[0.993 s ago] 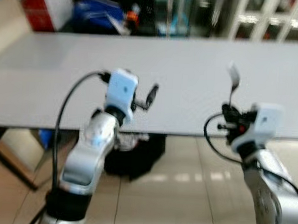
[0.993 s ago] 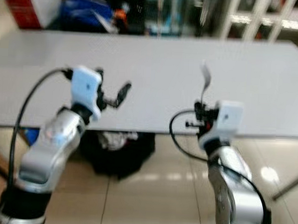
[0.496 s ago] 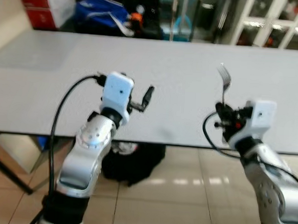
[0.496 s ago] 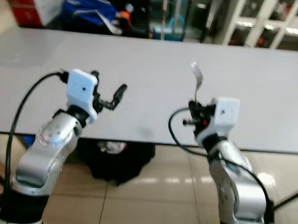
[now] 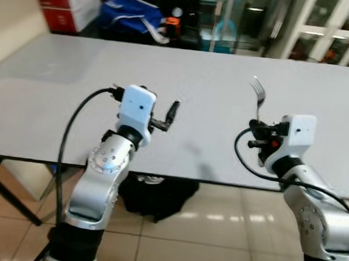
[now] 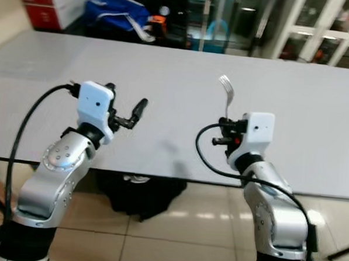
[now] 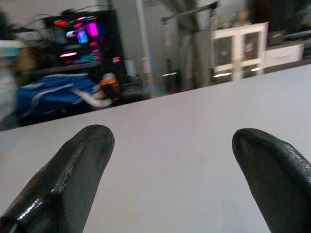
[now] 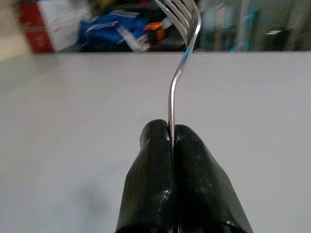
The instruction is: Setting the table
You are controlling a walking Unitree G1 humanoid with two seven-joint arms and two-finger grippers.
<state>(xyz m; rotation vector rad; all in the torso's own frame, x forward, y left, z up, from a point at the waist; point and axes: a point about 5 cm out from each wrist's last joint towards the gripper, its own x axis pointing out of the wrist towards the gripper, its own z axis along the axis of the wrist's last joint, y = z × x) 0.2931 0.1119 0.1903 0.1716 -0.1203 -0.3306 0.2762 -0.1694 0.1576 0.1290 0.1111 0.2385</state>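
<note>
Between the right gripper's (image 8: 172,141) pressed-together jaws sits the handle of a metal fork (image 5: 257,97), pinched low on the stem so its long axis runs straight out toward twelve o'clock, tines uppermost and curving slightly forward above the grey table (image 5: 212,74). Over at nine o'clock from it, the left gripper (image 7: 170,160) hangs with jaws spread wide and nothing between them, just over the table's near edge. Since the right arm already carries the fork, I judge the coming move is lowering that upright stem flat onto the bare tabletop ahead.
</note>
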